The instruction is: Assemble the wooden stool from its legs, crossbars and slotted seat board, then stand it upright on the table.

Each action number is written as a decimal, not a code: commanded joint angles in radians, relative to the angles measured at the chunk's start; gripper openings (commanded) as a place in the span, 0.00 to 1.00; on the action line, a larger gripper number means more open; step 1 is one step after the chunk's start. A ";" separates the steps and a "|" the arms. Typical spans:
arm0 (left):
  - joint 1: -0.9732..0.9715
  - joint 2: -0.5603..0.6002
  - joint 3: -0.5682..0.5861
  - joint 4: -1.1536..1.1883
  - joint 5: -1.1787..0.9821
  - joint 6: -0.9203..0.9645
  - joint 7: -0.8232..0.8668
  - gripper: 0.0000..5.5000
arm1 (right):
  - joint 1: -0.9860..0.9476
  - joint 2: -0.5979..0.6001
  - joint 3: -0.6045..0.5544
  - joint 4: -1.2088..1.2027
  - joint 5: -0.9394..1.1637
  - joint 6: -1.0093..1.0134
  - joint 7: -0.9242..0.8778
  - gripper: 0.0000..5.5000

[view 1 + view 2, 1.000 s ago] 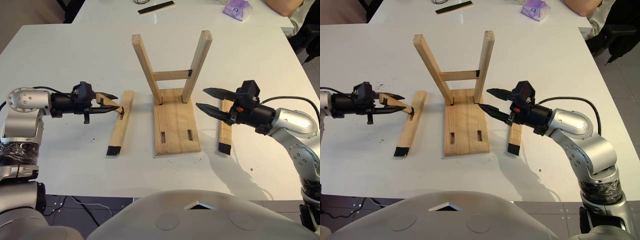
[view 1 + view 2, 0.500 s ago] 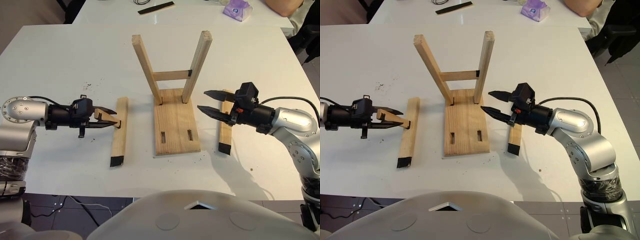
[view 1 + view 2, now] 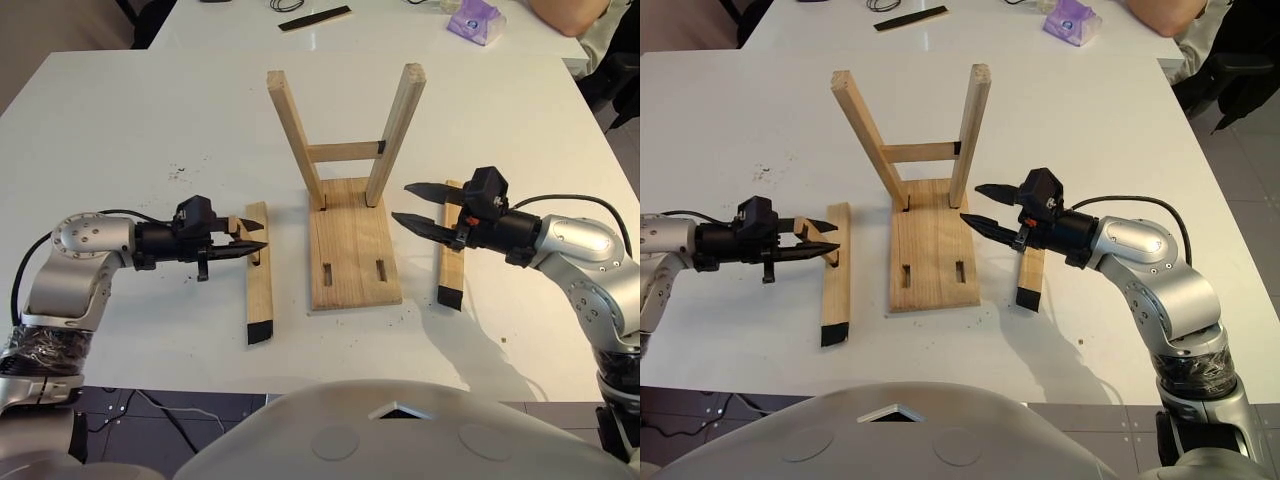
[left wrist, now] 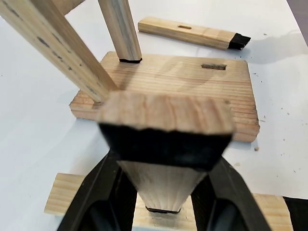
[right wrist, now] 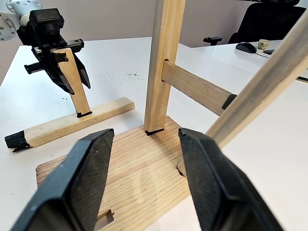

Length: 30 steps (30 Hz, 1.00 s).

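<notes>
The slotted seat board [image 3: 352,250] lies flat mid-table. Two legs [image 3: 294,135] [image 3: 394,130] stand in its far slots, joined by a crossbar [image 3: 345,151]. Just left of the board lies a third leg [image 3: 258,285] with a short crossbar [image 5: 77,86] plugged upright into it. My left gripper [image 3: 256,236] is shut on that crossbar [image 4: 166,118]. A fourth leg [image 3: 450,262] lies right of the board. My right gripper [image 3: 400,202] hovers open over the board's right edge, beside the right standing leg, holding nothing.
Small wood crumbs dot the table [image 3: 180,172] on the left. On the far table sit a dark strip [image 3: 314,17] and a purple packet [image 3: 473,19]. Bare table lies in front of the board and at both sides.
My left gripper has slid the third leg and its crossbar to the right, closer to the seat board. The right gripper has barely shifted and stays open.
</notes>
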<state>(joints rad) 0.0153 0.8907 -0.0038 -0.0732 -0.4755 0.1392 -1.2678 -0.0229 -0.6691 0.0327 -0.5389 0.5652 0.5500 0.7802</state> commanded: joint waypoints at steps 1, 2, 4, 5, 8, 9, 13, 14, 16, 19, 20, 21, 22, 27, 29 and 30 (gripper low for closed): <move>0.155 -0.027 -0.086 0.056 0.069 0.055 0.018 0.24 | 0.004 0.006 -0.017 -0.005 0.003 0.007 -0.015 0.45; 0.157 -0.032 -0.079 0.053 0.058 0.058 0.030 0.24 | 0.001 0.012 -0.028 -0.011 0.019 0.019 -0.025 0.45; 0.165 -0.039 -0.065 0.047 0.041 0.064 0.059 0.24 | -0.003 0.011 -0.054 -0.023 0.054 0.038 -0.031 0.45; 0.168 -0.041 -0.060 0.047 0.038 0.074 0.084 0.24 | -0.005 0.004 -0.063 -0.022 0.057 0.040 -0.030 0.45; 0.156 -0.063 -0.059 0.062 0.052 0.082 0.163 0.24 | -0.019 -0.001 -0.075 -0.003 0.054 0.051 -0.040 0.45; 0.154 -0.072 -0.067 0.071 0.084 0.040 0.186 0.31 | -0.026 0.000 -0.079 -0.002 0.061 0.059 -0.043 0.45; 0.204 -0.120 -0.101 0.075 0.169 -0.054 0.246 0.43 | -0.043 -0.005 -0.083 -0.001 0.068 0.075 -0.043 0.45; 0.221 -0.133 -0.108 0.098 0.199 -0.086 0.267 0.45 | -0.047 -0.006 -0.080 0.005 0.061 0.076 -0.047 0.45; 0.239 -0.159 -0.103 0.131 0.229 -0.129 0.314 0.51 | -0.055 -0.008 -0.073 0.018 0.049 0.072 -0.046 0.45; 0.212 -0.188 -0.054 0.115 0.169 -0.114 0.350 0.55 | -0.052 -0.011 -0.077 0.020 0.050 0.072 -0.043 0.45; 0.195 -0.192 -0.032 0.100 0.136 -0.095 0.353 0.55 | -0.058 -0.005 -0.085 0.021 0.065 0.083 -0.048 0.45; 0.176 -0.198 -0.012 0.083 0.102 -0.071 0.355 0.55 | -0.064 0.000 -0.092 0.023 0.076 0.091 -0.053 0.45; 0.161 -0.204 0.009 0.057 0.065 -0.041 0.357 0.55 | -0.072 0.002 -0.096 0.028 0.081 0.096 -0.057 0.45; 0.114 -0.209 0.129 -0.172 -0.187 0.166 0.395 0.55 | -0.100 0.024 -0.113 0.043 0.107 0.096 -0.061 0.45; 0.072 -0.188 0.195 -0.276 -0.324 0.260 0.418 0.55 | -0.107 0.038 -0.126 0.034 0.137 0.105 -0.069 0.45; 0.048 -0.174 0.224 -0.313 -0.375 0.294 0.426 0.55 | -0.108 0.041 -0.128 0.028 0.143 0.107 -0.073 0.45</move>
<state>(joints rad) 0.1118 0.6816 0.1624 -0.3100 -0.7602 0.3646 -0.8617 -0.1096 -0.6345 -0.0828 -0.4960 0.6875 0.6387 0.7161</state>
